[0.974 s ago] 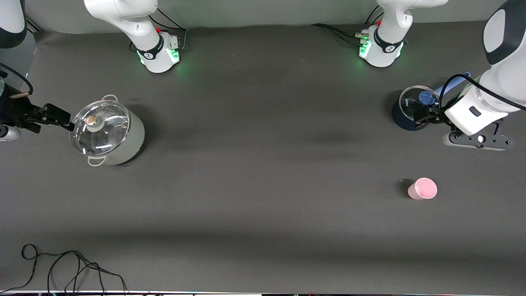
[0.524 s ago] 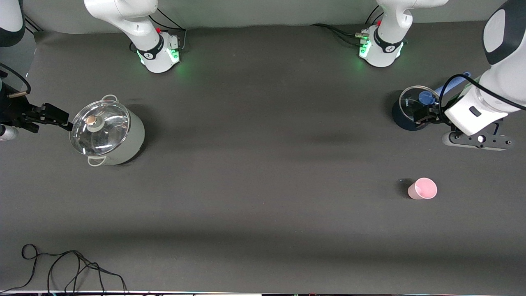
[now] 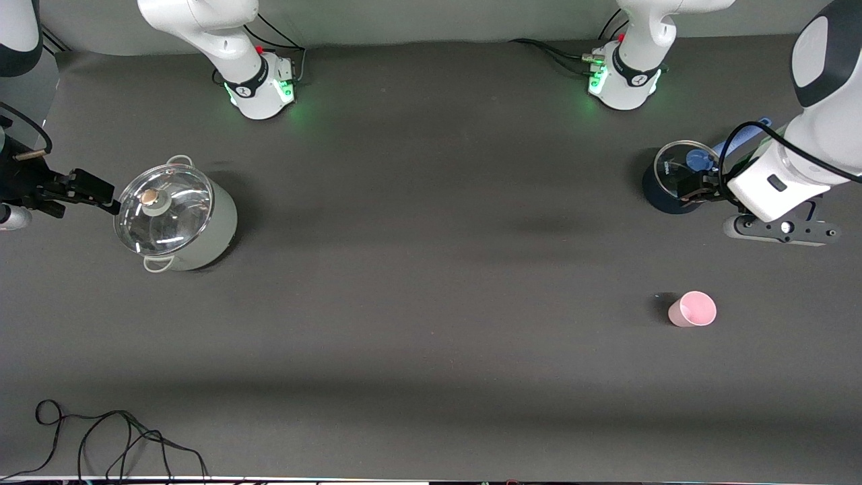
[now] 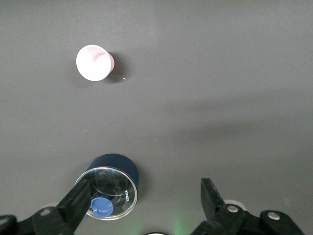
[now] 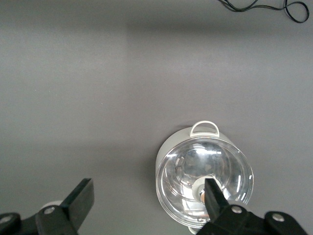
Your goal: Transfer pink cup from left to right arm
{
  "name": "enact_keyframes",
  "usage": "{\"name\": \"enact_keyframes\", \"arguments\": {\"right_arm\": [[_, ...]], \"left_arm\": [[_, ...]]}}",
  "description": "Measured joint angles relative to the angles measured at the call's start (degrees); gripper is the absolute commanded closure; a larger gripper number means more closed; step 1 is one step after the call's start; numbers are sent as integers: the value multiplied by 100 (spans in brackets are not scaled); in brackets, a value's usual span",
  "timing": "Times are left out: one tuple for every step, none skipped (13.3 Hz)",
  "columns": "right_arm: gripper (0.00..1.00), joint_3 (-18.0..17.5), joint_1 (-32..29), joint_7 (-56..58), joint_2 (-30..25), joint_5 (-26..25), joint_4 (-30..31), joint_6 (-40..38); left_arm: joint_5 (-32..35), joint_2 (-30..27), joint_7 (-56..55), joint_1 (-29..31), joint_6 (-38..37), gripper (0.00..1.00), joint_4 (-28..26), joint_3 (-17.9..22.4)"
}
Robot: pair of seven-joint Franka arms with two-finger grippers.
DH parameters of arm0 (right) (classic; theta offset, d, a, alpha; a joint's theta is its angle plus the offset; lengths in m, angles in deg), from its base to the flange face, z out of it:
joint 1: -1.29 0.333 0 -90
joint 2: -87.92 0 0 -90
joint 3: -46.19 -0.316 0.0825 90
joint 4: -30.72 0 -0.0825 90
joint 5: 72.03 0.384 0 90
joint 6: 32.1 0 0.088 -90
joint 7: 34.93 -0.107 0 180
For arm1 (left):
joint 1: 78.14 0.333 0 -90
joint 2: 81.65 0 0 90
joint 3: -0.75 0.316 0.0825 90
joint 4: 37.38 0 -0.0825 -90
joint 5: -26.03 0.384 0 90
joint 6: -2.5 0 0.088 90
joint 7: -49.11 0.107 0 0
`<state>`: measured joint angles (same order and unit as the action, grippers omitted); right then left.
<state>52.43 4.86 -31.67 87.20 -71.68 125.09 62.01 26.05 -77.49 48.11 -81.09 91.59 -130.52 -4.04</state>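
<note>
The pink cup [image 3: 692, 309] stands upright on the dark table toward the left arm's end, nearer to the front camera than a dark blue pot [image 3: 673, 178]. It also shows in the left wrist view [image 4: 94, 62]. My left gripper [image 3: 699, 186] is open and empty in the air over the dark blue pot, well apart from the cup; in its wrist view [image 4: 145, 196] the jaws stand wide. My right gripper [image 3: 101, 195] is open and empty beside the lid of a grey-green pot [image 3: 176, 219] at the right arm's end, also seen in its wrist view [image 5: 146, 198].
The dark blue pot [image 4: 115, 188] has a glass lid with a blue knob. The grey-green pot [image 5: 204, 181] has a glass lid and loop handles. A black cable [image 3: 101, 438] lies near the table's front edge at the right arm's end.
My right gripper has stayed beside the grey-green pot. My left gripper has barely shifted. The cup has not moved.
</note>
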Motion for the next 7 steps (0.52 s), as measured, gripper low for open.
{"name": "enact_keyframes", "arguments": {"right_arm": [[0, 2, 0, 0, -1, 0, -4, 0], [0, 2, -1, 0, -3, 0, -19, 0], [0, 3, -2, 0, -3, 0, -46, 0], [0, 3, -2, 0, -4, 0, -73, 0], [0, 2, -1, 0, -8, 0, -86, 0], [0, 0, 1, 0, -14, 0, -93, 0], [0, -7, 7, 0, -20, 0, -96, -9]], "left_arm": [[0, 1, 10, 3, -38, 0, 0, 0], [0, 1, 83, 17, -52, 0, 0, 1], [0, 3, 274, 51, -52, 0, 3, 4], [0, 6, 515, 88, -52, 0, 10, 9], [0, 17, 791, 140, -52, 0, 33, 12], [2, 41, 1134, 211, -51, 0, 80, 13], [6, 67, 1573, 284, -51, 0, 123, 18]]}}
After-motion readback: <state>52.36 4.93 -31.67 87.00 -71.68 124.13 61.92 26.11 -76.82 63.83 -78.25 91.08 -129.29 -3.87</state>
